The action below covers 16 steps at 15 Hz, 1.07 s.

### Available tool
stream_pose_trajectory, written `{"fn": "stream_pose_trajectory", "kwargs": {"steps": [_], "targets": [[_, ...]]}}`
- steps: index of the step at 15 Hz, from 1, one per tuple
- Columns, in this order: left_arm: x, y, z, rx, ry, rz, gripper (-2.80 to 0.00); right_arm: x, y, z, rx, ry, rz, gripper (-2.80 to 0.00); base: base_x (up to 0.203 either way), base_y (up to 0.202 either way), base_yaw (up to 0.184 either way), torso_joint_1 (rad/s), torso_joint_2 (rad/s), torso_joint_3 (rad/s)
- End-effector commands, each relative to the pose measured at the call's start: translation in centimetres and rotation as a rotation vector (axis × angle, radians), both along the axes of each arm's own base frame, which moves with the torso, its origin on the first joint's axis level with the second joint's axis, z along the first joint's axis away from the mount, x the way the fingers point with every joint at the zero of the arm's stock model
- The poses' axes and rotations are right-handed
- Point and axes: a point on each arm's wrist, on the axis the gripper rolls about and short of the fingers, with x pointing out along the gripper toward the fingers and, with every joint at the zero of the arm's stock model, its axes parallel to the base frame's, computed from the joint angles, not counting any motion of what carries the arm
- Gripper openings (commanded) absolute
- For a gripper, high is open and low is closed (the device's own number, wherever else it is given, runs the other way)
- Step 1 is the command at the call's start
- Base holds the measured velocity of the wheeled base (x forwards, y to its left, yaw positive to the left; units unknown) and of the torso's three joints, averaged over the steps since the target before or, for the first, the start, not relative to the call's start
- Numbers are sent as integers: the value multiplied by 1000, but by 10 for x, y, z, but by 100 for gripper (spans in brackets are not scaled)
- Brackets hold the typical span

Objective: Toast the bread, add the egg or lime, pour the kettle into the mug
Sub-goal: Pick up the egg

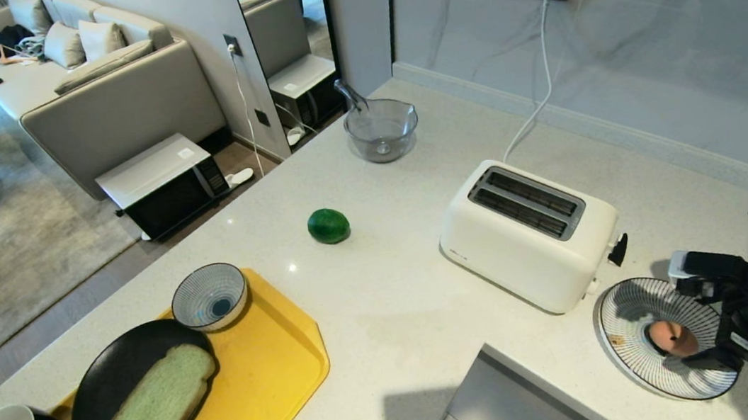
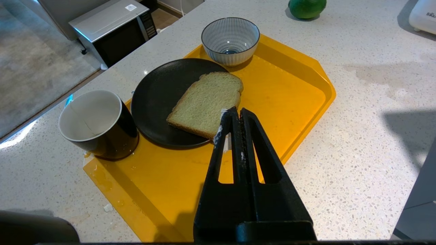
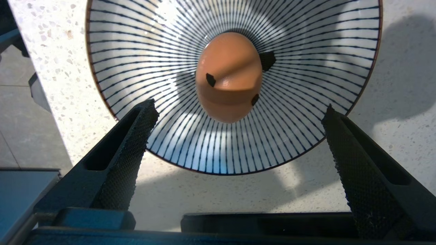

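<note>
Hovering with fingers apart, the right tool partly hides the striped plate holding the egg.

The head view looks down from high over the counter. The left wrist view faces the yellow tray from above, sharing it with the head. The right wrist view hangs close over the striped plate, also seen by the head.

toaster logo, too small to read
</note>
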Motion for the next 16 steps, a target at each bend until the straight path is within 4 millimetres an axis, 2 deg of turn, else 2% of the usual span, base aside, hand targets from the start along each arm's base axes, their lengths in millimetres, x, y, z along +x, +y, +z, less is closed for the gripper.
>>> {"fn": "stream_pose_trajectory", "kwargs": {"steps": [1, 16], "targets": [[1, 0, -5, 1, 14, 0, -280, 4, -1, -5, 0, 14, 6, 0, 0, 0, 0, 0, 0, 0], [1, 0, -5, 1, 14, 0, -280, 20, 4, -24, 8, 70, 32, 0, 0, 0, 0, 0, 0, 0]]}}
